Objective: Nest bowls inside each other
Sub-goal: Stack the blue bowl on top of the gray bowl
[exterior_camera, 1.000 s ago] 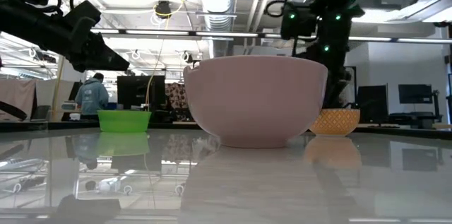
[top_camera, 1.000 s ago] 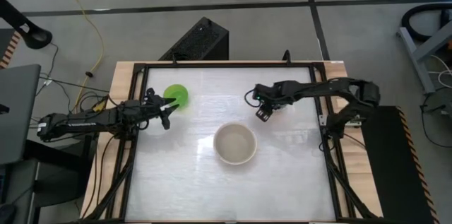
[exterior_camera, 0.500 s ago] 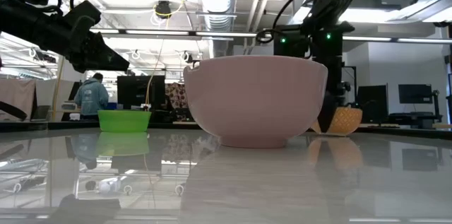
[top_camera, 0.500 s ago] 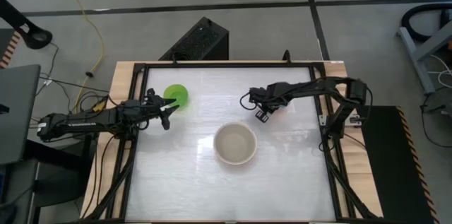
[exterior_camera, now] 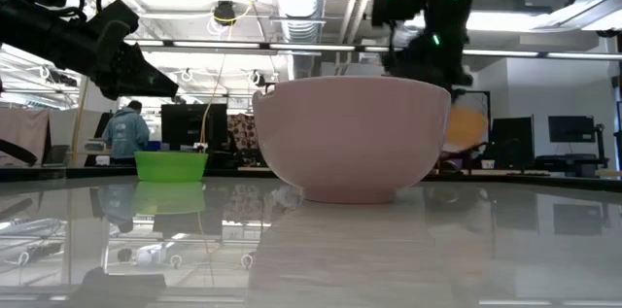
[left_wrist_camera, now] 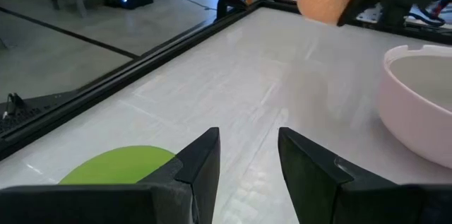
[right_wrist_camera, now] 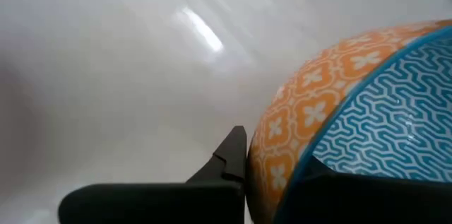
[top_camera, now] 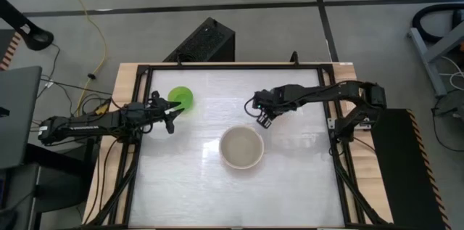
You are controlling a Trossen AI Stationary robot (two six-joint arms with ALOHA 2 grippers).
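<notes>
right tool [right_wrist_camera: 244, 174] now grips patterned bowl [right_wrist_camera: 353, 111]; lifted | left tool [left_wrist_camera: 247, 160] unchanged

text: none legible | labels: none | brands: none | numbers: none | signs: none

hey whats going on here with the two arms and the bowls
The right gripper has closed on the rim of a small orange patterned bowl with a blue patterned inside and holds it off the table, just beyond the large white-cream bowl in the middle. The left gripper hangs open beside the small bright green bowl, which sits untouched on the table. No bowl is nested yet.
</notes>
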